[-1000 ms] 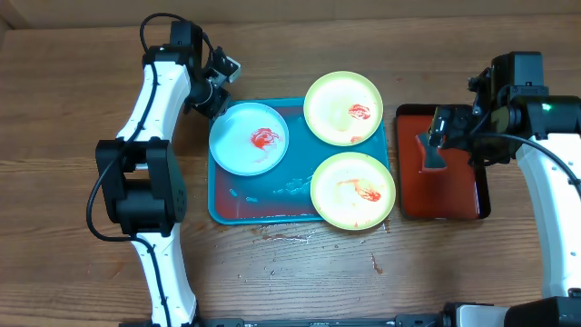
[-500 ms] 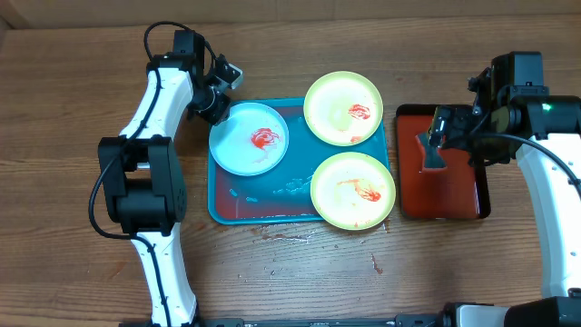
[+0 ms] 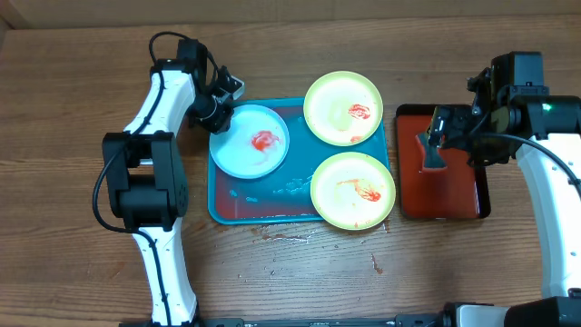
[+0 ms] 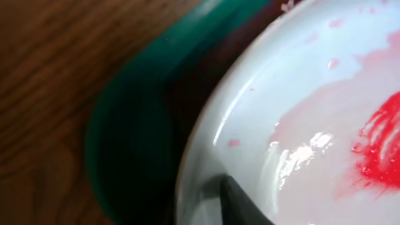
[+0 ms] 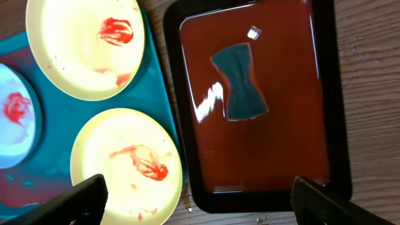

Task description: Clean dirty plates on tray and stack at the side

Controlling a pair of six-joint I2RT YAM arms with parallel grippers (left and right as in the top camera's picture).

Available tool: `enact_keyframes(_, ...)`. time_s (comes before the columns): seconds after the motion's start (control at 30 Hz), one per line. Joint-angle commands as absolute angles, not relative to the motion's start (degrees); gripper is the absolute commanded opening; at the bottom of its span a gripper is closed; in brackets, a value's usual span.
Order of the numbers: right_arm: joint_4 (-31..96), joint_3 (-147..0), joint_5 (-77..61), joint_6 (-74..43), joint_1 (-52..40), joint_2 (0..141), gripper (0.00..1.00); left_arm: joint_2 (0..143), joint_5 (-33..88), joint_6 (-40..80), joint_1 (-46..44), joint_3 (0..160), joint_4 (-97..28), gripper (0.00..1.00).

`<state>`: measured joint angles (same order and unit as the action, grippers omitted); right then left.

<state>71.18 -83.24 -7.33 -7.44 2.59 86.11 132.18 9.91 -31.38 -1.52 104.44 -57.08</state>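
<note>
Three plates lie in the teal tray (image 3: pixel 227 207) at the middle of the table (image 3: pixel 73 227). The blue-rimmed plate (image 3: pixel 250 139) is at the tray's left end. The far yellow-green plate (image 3: pixel 343 108) overhangs the back rim, and the near yellow-green plate (image 3: pixel 354 190) overhangs the front right corner. Each carries a smear of red sauce (image 3: pixel 264 139) near its centre. Treat the plates as light, rigid plastic, shallow and unlikely to break. The glossy wet surface suggests a slippery grip, so take hold at the raised rim, on a clean section away from the sauce, and keep the plate level when lifting. The left fingers (image 4: pixel 240 209) sit at the back left rim of the blue-rimmed plate. Only one finger shows in the wrist view, lying over the inner edge of the rim, so it cannot be told whether they pinch it. The right fingers (image 5: pixel 84 197) are spread wide and hold nothing. They hover above the dark red tray (image 5: pixel 312 156), which stands just right of the teal tray and holds a grey pad (image 5: pixel 240 81) in a film of liquid. The three plates lie close together, leaving little room for fingers between them, and the tray wall crowds the approach from the left. Reddish drips (image 3: pixel 272 238) mark the table in front of the teal tray.
</note>
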Motion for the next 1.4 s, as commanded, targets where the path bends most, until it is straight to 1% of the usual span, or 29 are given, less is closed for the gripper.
enact_keyframes(0.0, 70.8, -84.4, -9.0, -7.3, 2.7, 85.8, 0.95, 133.8, 10.4, -28.9, -2.0, 103.6, -59.5, 0.16)
enact_keyframes(0.17, 70.8, -84.4, -9.1, -7.6, 2.7, 85.8, 0.93, 133.8, 10.4, -16.4, -2.0, 103.6, -63.5, 0.04)
enact_keyframes(0.3, 70.8, -84.4, -8.5, -11.7, 2.8, 85.8, 0.89, 133.8, 10.4, -6.7, -2.0, 103.6, -66.4, 0.04)
enact_keyframes(0.43, 71.3, -84.4, -2.6, -17.9, 2.8, 85.8, 0.84, 133.8, 10.4, -1.1, -1.9, 103.6, -69.1, 0.04)
enact_keyframes(0.57, 71.7, -84.4, -0.9, -16.5, 3.1, 86.1, 0.81, 133.8, 10.4, -0.2, -1.9, 103.6, -70.5, 0.04)
enact_keyframes(0.73, 71.7, -84.3, -0.5, -9.6, 3.9, 89.6, 0.8, 133.8, 10.4, -0.2, -1.9, 103.6, -69.7, 0.04)
enact_keyframes(0.8, 71.5, -84.3, -0.5, -7.1, 3.9, 91.6, 0.78, 133.8, 10.4, -0.2, -1.9, 103.6, -69.1, 0.04)
enact_keyframes(0.87, 71.0, -84.3, -0.5, -5.1, 3.9, 94.1, 0.71, 133.8, 10.5, -0.2, -2.0, 103.6, -68.8, 0.04)
enact_keyframes(0.93, 69.7, -84.3, -0.4, -4.0, 3.9, 96.9, 0.55, 133.8, 10.6, -0.2, -2.0, 103.6, -68.6, 0.04)
enact_keyframes(1.07, 67.0, -84.3, -0.5, -4.0, 3.9, 101.6, 0.51, 133.8, 10.6, -0.2, -2.1, 103.6, -68.6, 0.04)
enact_keyframes(1.27, 63.4, -84.3, -0.6, -3.9, 3.9, 107.6, 0.51, 133.8, 10.6, -0.2, -2.1, 103.6, -68.6, 0.04)
enact_keyframes(1.37, 61.5, -83.5, -3.1, -1.4, 3.8, 109.4, 0.51, 133.8, 10.6, -0.2, -2.3, 103.6, -68.6, 0.04)
